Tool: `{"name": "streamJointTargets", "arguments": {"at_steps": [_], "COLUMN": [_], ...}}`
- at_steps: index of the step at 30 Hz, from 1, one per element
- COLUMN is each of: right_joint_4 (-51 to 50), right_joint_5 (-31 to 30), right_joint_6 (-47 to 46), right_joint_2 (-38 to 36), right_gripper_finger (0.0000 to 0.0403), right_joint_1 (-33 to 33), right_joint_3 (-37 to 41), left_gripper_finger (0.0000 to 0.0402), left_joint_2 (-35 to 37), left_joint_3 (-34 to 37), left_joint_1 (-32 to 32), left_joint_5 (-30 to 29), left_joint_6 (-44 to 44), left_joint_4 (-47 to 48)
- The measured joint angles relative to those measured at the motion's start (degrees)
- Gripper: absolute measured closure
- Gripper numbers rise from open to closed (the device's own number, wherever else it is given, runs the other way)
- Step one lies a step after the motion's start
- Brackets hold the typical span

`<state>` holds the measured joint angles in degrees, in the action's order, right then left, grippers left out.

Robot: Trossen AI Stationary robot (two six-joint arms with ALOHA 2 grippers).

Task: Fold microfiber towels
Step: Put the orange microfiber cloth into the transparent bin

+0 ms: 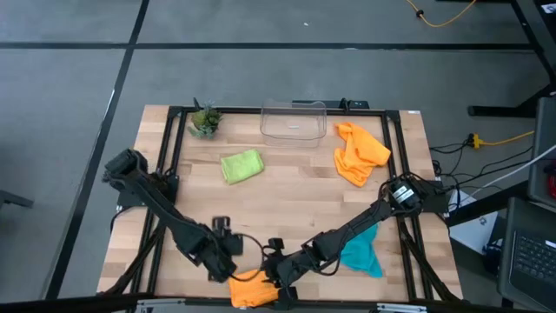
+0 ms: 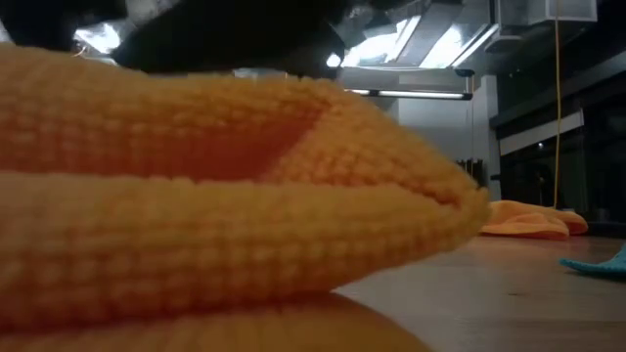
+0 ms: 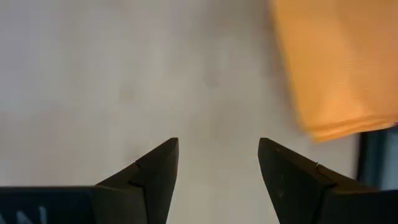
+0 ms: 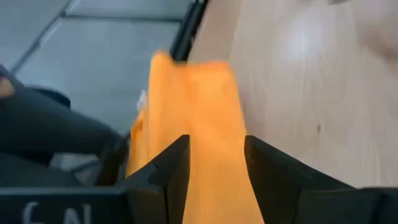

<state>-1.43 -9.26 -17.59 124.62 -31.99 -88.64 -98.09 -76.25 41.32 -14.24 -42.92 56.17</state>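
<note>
1. The table (image 1: 287, 187) carries four cloths; the clear bin (image 1: 294, 121) at its far edge is my landmark.
2. The orange cloth (image 1: 254, 289), farthest from the bin, lies folded and ridged.
3. The right claw (image 1: 276, 280) hangs part open above it, pinching nothing.
4. The left claw (image 1: 223, 259), beside it, gapes empty.

front edge: towel (image 1: 250, 289) | rear: bin (image 1: 294, 121), plant (image 1: 205, 121) left of it

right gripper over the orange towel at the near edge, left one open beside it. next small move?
Probably stay close by: the right gripper is already part open above the towel. The orange towel already lies folded in layers at the table's near edge, and the left gripper is open, empty, beside it.
</note>
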Motion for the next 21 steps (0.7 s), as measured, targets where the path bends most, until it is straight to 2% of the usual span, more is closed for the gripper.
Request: {"name": "streamJointTargets", "arguments": {"at_steps": [5, 12, 18, 21], "right_joint_4": [4.27, 9.67, 10.15, 10.95], "right_joint_5": [-0.15, 4.67, 11.17, 12.19], "right_joint_6": [1.38, 1.19, 3.11, 3.05], "right_joint_2": [1.13, 6.77, 11.26, 12.94], "right_gripper_finger": [0.0248, 0.0248, 0.0248, 0.0248], "right_joint_1": [0.18, 1.41, 2.01, 2.39], "right_joint_3": [-0.09, -0.76, -2.12, -2.37], "left_gripper_finger": [0.0188, 0.0188, 0.0188, 0.0188], "left_joint_2": [7.65, 16.41, 20.43, 20.87], "left_joint_3": [0.00, -0.02, -0.02, -0.02], "left_joint_1": [0.22, 0.48, 0.46, 0.48], "left_joint_5": [-8.34, -17.75, -19.94, -20.56], "left_joint_6": [-0.48, -0.10, -0.11, -0.09], "left_joint_4": [9.44, 11.90, 12.59, 12.58]}}
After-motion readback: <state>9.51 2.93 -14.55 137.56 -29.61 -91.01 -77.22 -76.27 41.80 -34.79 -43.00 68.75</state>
